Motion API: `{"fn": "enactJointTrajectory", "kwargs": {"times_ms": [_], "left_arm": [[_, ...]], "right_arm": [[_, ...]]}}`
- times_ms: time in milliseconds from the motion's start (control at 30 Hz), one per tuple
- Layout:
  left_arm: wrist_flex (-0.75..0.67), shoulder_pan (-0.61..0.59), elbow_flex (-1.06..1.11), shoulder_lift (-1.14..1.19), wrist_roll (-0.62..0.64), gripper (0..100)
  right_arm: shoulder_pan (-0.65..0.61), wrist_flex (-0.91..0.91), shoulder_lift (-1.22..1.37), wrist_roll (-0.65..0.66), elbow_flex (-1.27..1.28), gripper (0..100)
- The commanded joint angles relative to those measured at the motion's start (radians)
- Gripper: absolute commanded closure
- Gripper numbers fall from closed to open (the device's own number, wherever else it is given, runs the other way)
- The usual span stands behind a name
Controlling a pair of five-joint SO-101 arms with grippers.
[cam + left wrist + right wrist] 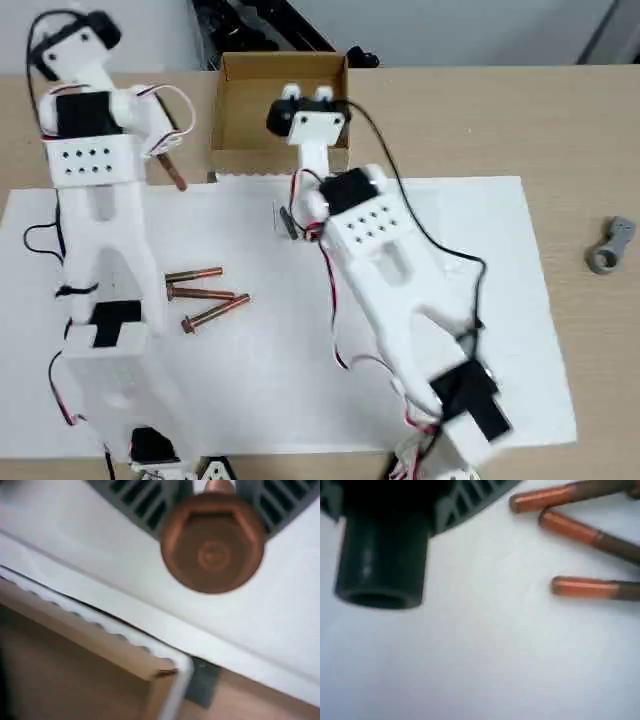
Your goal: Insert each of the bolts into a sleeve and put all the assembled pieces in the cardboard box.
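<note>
The left gripper (166, 158) is closed on a copper bolt (173, 170), which is held tilted just beside the front corner of the cardboard box (250, 115) on the left arm's side. The right gripper (291, 222) is closed on a dark sleeve (287, 222), which is held just in front of the box, above the white sheet (260, 380). Three loose bolts (205, 294) are laid close together on the sheet, farther in front of the box. A grey part (610, 245) is located on the bare surface (560, 120), well apart from the box.
</note>
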Motion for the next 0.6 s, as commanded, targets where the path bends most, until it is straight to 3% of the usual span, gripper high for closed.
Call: {"fn": "enactJointTrajectory", "kwargs": {"times_ms": [0,333,567], "left_arm": [[0.005,0.049,-0.056,-0.132,-0.021,100],[-0.032,0.129,-0.058,-0.318,-0.028,100],[-0.038,0.226,-0.058,-0.402,-0.06,100]], "right_arm": [[-0.005,0.056,-0.206,0.012,-0.008,98.2],[-0.005,0.157,-0.627,0.012,0.026,98.2],[-0.005,0.114,-0.931,0.117,0.376,98.2]]}}
